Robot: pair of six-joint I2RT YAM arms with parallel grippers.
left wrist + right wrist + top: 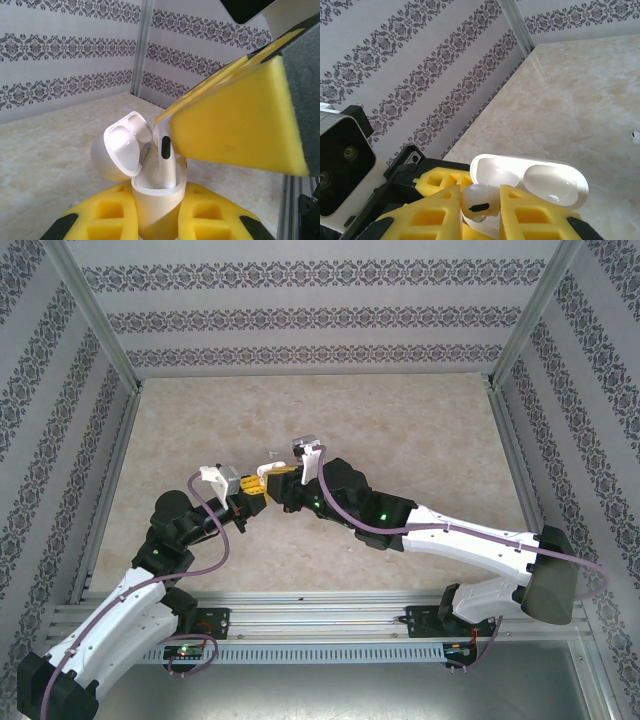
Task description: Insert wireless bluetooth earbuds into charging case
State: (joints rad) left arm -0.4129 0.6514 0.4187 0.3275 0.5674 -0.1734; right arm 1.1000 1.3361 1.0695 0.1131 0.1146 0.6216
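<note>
Above the middle of the bench, the left gripper clamps the open-lidded charging case, where one earbud stands stem-down, pinched by the right gripper.

Robot test cell in a lab. Boxed in at 9, 12 and 3 o'clock by flat grey-white panels printed with damask bands, set in bare aluminium frame posts. Floored by a beige marble-look worktop. Two white-and-black jointed robot arms bolted to a slotted aluminium rail at 6 o'clock.
</note>
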